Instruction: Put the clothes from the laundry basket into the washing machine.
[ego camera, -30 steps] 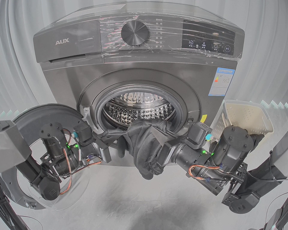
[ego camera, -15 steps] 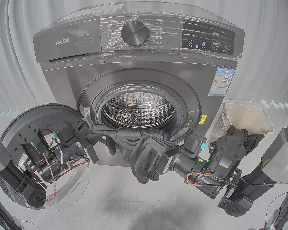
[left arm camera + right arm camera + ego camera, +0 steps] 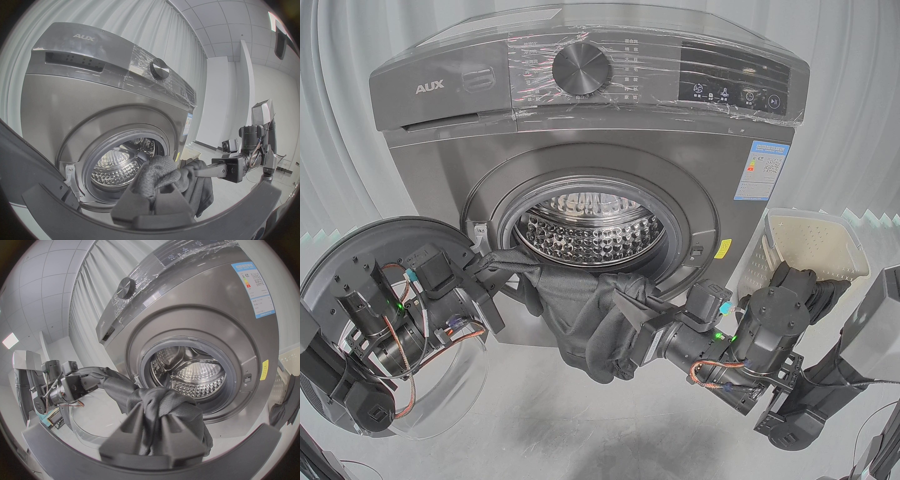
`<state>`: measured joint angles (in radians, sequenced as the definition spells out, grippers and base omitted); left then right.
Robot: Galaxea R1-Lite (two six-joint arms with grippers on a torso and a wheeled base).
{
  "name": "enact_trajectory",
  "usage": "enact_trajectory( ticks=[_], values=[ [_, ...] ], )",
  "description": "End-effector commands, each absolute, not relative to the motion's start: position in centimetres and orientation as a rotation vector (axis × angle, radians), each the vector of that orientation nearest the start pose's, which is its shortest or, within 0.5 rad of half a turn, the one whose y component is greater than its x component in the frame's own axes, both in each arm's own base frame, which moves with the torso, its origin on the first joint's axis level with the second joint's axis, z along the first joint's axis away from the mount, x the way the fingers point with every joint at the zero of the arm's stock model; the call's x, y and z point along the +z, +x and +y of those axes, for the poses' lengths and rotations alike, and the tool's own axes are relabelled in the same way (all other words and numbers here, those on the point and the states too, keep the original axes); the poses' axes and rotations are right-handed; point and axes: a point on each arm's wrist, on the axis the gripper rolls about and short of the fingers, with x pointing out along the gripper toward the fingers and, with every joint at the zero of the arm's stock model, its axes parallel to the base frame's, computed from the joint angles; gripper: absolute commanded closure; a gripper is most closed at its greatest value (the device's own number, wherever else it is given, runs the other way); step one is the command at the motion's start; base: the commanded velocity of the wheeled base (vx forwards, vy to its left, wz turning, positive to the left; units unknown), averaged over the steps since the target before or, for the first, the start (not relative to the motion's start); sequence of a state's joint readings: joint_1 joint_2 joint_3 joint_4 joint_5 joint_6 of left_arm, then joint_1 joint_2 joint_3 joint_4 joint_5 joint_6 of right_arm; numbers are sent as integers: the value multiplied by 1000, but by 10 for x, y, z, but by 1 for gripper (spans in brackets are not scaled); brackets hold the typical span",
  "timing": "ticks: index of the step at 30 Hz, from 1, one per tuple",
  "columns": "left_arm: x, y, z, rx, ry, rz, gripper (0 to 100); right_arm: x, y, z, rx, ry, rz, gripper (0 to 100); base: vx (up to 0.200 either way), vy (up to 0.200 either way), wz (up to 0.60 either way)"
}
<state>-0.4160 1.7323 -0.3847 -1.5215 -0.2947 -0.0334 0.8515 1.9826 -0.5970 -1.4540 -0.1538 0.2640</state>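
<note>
A dark grey garment [image 3: 581, 312] hangs stretched between both grippers, just below and in front of the washing machine's open drum [image 3: 590, 231]. My left gripper [image 3: 481, 265] is shut on one end of the dark garment [image 3: 156, 175], near the door hinge. At the lower right of the opening, my right gripper [image 3: 628, 306] is opening on the bunched other end of the garment [image 3: 162, 415]. The garment's middle sags toward the floor. A white laundry basket [image 3: 819, 244] stands to the machine's right with more dark clothes [image 3: 819, 290] over its rim.
The round washer door [image 3: 394, 250] is swung open to the left, behind my left arm. Grey floor [image 3: 581, 425] lies free in front of the machine. Curtains hang behind it.
The left gripper rose and moved a little left, and the right one came down a little. The garment came off the drum's lip and now hangs lower, spread wider between the grippers.
</note>
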Motion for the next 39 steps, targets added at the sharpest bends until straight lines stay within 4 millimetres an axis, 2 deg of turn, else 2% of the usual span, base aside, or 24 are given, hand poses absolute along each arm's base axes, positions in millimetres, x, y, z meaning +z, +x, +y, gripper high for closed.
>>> enact_trajectory(
  ticks=[1,4,7,8,16,26,39],
  values=[
    [163,236,-112,-713,-47,-176,100,116,227,240,664,269,57,0,0,0,0],
    [164,236,-112,-713,-50,-181,100,103,233,230,630,235,95,0,0,0,0],
    [165,237,-112,-713,-51,-186,100,95,232,225,618,208,125,0,0,0,0],
    [166,237,-114,-718,-51,-189,100,86,230,222,612,184,158,0,0,0,0],
    [167,235,-126,-714,-69,-194,100,64,233,219,593,146,218,0,0,0,0],
    [169,235,-130,-709,-73,-203,100,56,238,216,599,125,239,0,0,0,0],
    [172,235,-134,-699,-80,-218,100,56,235,219,616,126,240,0,0,0,0]
  ],
)
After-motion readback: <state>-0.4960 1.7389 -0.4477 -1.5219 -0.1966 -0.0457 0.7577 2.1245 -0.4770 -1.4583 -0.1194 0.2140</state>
